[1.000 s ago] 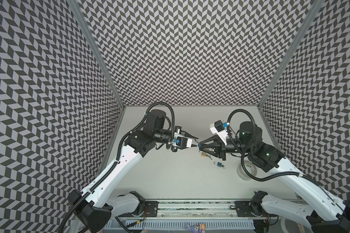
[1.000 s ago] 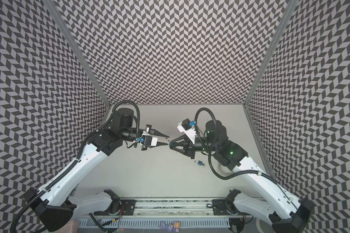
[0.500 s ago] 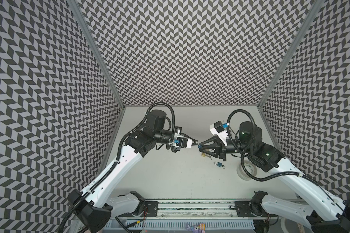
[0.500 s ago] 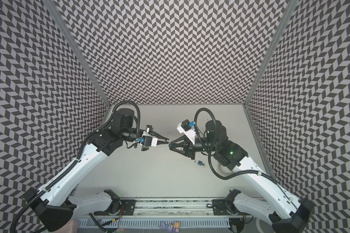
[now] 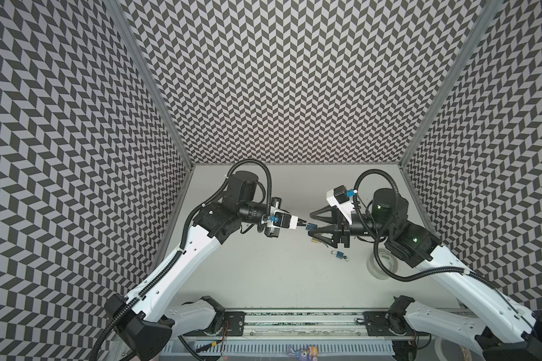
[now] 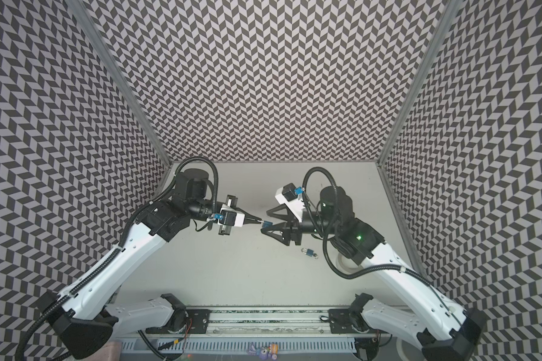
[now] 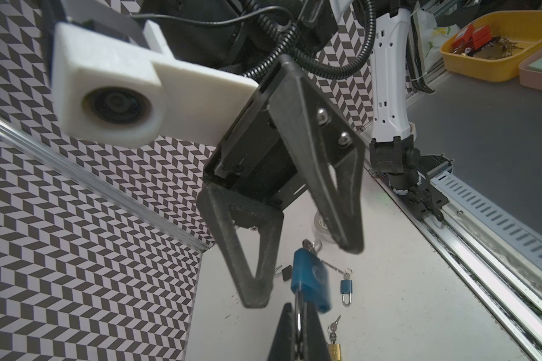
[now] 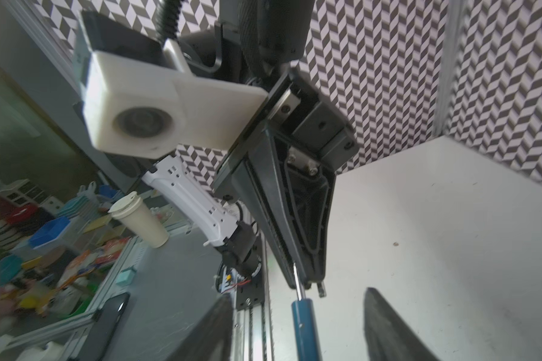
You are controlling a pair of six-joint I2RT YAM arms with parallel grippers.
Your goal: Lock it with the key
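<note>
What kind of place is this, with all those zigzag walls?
Most likely a robotics lab's test booth. A left arm and a right arm are mounted on a rail inside zigzag-patterned walls, a blue padlock between them; a yellow tray of small parts sits outside.

Looking down on the rig, I see the left arm (image 5: 182, 259) and the right arm (image 5: 476, 290) built alike: smooth white plastic shells between matte black joint housings, with black ribbed cable hoses (image 7: 369, 34) looping alongside. Each wrist carries a blocky white camera housing (image 7: 107, 78) with a round dark lens, and a small blue plug (image 5: 273, 218) beside it. The right tool (image 7: 304, 273) has black, rough-textured triangular fingers (image 7: 307, 140) with open centres, one fastened by two silver screws (image 7: 323, 116). A small green light (image 5: 415, 240) glows on a black joint block of the right arm.
</note>
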